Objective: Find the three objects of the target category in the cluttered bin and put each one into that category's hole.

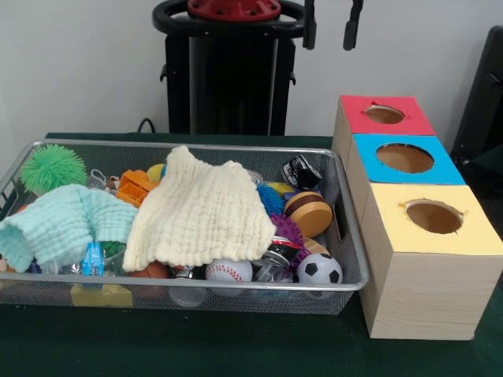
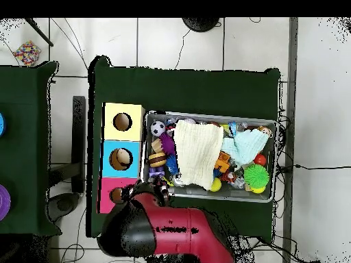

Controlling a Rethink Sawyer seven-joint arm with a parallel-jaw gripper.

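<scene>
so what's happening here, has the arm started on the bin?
Nothing is being handled yet. The end effector hangs open at the top of the front view, well above the wire bin and empty. The bin is full of toys, with a cream cloth and a mint cloth draped over them. The red box, blue box and yellow box stand beside it.

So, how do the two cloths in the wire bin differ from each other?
The cream cloth is the larger and lies spread over the middle of the wire bin. The mint cloth is smaller and bunched up toward the end of the bin farther from the boxes, with one corner drooping. Both have the same waffle-like crinkled weave, and both cover toys beneath them.
</scene>
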